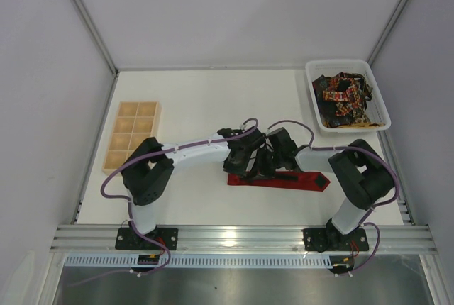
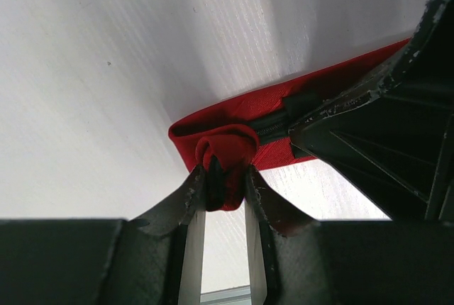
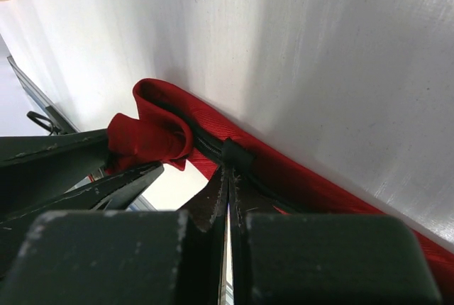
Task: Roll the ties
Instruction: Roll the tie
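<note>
A plain red tie (image 1: 298,180) lies flat along the near middle of the table, its pointed end to the right. Both grippers meet over its left end. My left gripper (image 2: 225,181) is shut on the small rolled-up end (image 2: 227,147) of the red tie, which bulges between the fingertips. My right gripper (image 3: 227,172) is shut, nothing showing between its jaws. Its tips press down on the flat tie (image 3: 298,184) at a black loop (image 3: 234,152), just beside the roll (image 3: 149,138). Dark patterned ties (image 1: 344,96) lie heaped in a bin.
The white plastic bin (image 1: 381,106) holding the patterned ties stands at the back right. A wooden tray (image 1: 133,135) with square compartments sits at the left. An aluminium rail (image 1: 241,237) runs along the near edge, and white walls enclose the table.
</note>
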Robot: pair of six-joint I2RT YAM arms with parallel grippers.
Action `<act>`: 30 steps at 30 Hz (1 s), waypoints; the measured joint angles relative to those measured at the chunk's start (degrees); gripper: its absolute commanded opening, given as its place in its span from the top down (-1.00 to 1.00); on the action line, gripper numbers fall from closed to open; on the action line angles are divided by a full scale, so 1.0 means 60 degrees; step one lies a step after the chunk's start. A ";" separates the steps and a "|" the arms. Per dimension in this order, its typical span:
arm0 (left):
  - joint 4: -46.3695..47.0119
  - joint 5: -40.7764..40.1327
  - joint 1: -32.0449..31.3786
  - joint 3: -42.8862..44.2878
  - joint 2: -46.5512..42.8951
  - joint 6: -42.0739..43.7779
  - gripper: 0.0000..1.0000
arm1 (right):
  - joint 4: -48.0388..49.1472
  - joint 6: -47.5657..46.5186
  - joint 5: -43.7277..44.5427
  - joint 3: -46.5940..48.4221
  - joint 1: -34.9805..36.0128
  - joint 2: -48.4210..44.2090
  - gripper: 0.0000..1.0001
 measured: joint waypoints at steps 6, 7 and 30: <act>0.0051 0.0007 -0.0015 0.0000 0.0040 0.0000 0.32 | 0.0171 0.0036 -0.0175 -0.0011 -0.0040 0.0113 1.00; 0.0069 0.0004 -0.0015 0.0000 0.0047 -0.0004 0.27 | 0.0211 0.0036 -0.0200 -0.0011 -0.0040 0.0131 1.00; 0.2280 0.0036 -0.0044 -0.1745 -0.0532 -0.0004 -0.19 | 0.0178 -0.0047 -0.0259 -0.0007 -0.0127 0.0138 1.00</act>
